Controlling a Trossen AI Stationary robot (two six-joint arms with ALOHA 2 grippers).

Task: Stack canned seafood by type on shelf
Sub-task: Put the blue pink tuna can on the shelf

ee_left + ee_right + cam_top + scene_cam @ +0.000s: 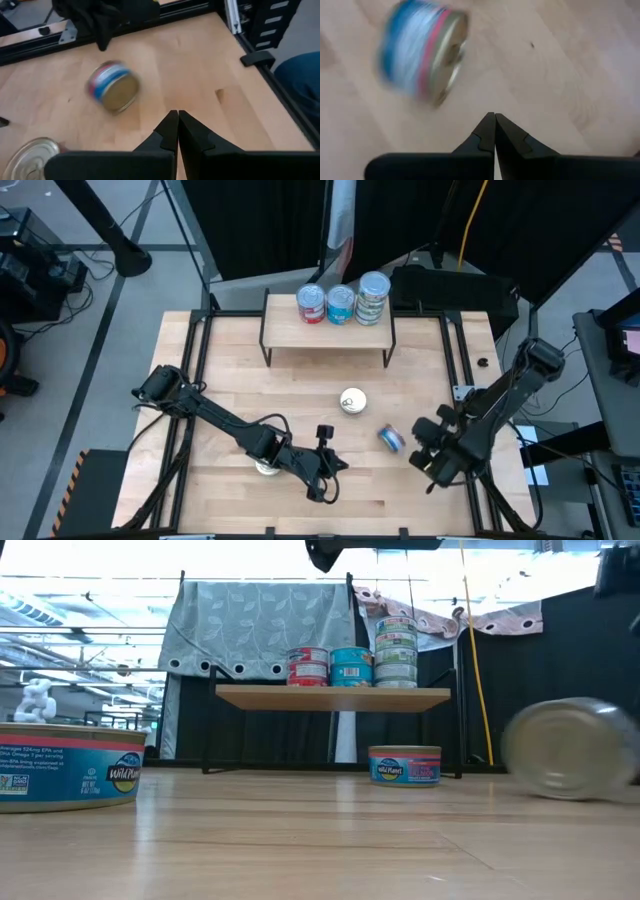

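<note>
Between picks: both claws, left gripper [177, 131] and right gripper [494, 131], pinched shut, empty. Next: open right over tipped tin [391, 438] between the two grippers, carry to shelf [328, 332].

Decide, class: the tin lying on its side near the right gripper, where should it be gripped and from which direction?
Probably from above, fingers closing on the two flat ends of the tipped tin, lid and base. It lies on its curved wall, so it can roll; flat ends give steadier contact. The right gripper, now shut, is nearest and must open first.

A lab or workshop: black curtains [270, 225], loose cables [100, 265] on a grey floor, a metal-framed wooden surface [300, 395].
</note>
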